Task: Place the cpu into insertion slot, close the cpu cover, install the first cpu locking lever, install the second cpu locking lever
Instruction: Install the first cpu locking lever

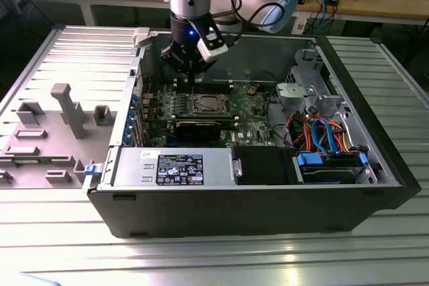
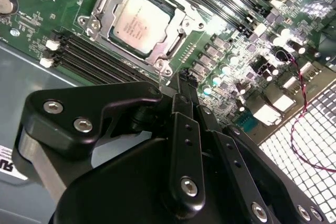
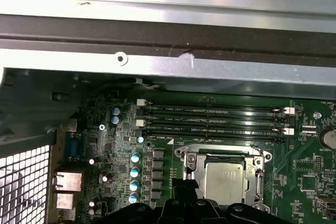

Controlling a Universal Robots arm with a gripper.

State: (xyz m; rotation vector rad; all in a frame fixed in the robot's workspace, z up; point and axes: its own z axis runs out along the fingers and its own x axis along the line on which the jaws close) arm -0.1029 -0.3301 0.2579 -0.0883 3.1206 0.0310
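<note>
**Figure. Socket area of an opened computer, seen from three cameras.**

The computer case [image 1: 234, 205] is laid on its side on the table [image 1: 201, 259]. This is judged to turn the green circuit board [image 3: 304, 182] face-up, so that it can be reached from above.

The cpu [image 2: 140, 22] is seated flat in the insertion slot [image 1: 206, 96] with its silvery metal top upward, so that its contact side is presumably turned down to the pin field. Being square, it has no long axis. In the first wrist view its edges [image 3: 223, 180] are seen to run parallel and square to the long black memory slots [image 3: 210, 114] just beside it.

The cpu cover [image 3: 218, 157] appears to be lowered around the chip, which shows through its central opening. Whether either locking lever is latched cannot be told.

The end effector [image 2: 184, 77] is held over the board, near one corner of the socket and apart from the chip. Its fingers appear to be drawn together, with nothing gripped between them. In the exterior view it [image 1: 191, 75] is seen hanging vertically above the memory slots, at the far side of the socket. This posture is judged suited to pressing rather than grasping.
</note>
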